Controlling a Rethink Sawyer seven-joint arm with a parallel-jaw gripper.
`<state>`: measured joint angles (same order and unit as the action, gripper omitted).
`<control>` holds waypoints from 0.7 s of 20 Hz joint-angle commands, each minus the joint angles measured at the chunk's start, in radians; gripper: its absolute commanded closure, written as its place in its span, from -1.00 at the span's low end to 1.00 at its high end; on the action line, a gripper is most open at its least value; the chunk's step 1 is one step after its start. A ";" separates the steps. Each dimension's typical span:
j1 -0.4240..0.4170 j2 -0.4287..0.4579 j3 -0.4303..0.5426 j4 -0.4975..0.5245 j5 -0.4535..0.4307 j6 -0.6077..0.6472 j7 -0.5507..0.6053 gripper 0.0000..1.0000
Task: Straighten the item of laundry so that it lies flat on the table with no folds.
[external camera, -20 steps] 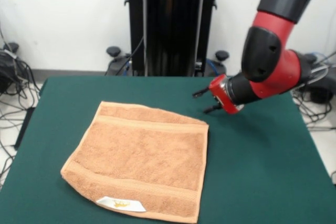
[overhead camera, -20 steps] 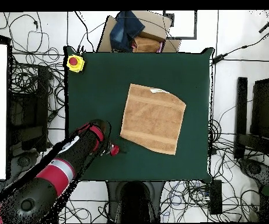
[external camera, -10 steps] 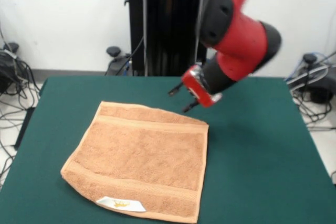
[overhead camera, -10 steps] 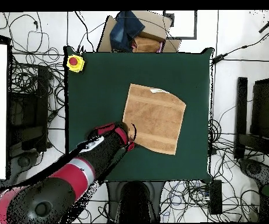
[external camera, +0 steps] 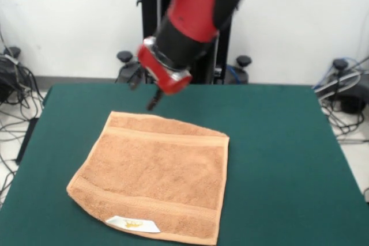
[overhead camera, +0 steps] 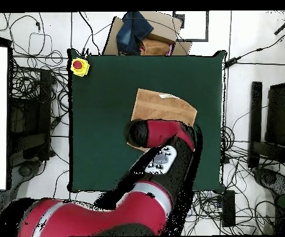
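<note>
While the orange towel (external camera: 154, 175) lies flat on the green table (external camera: 277, 159), its white label (external camera: 132, 223) with unreadable yellow print at the near edge, the gripper (external camera: 144, 91) hovers above its far edge, fingers spread, grasping nothing.

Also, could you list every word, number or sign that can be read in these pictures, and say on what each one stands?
White label on the towel's near edge: yellow print, too small to read.
Arm's panel of buttons in the overhead view: no readable marks.
Yellow box with red button at the table's corner: no text visible.
Nothing else carries writing.
</note>
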<state>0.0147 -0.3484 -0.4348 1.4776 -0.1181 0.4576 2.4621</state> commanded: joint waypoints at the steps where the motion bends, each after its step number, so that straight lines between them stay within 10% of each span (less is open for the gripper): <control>1: -0.192 -0.151 0.362 0.069 -0.142 -0.130 -0.339 -1.00; 14: -0.269 -0.044 0.449 -0.050 -0.245 -0.290 -0.183 -1.00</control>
<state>-0.2633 -0.4325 -0.1613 1.4293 -0.3051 0.1727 2.3577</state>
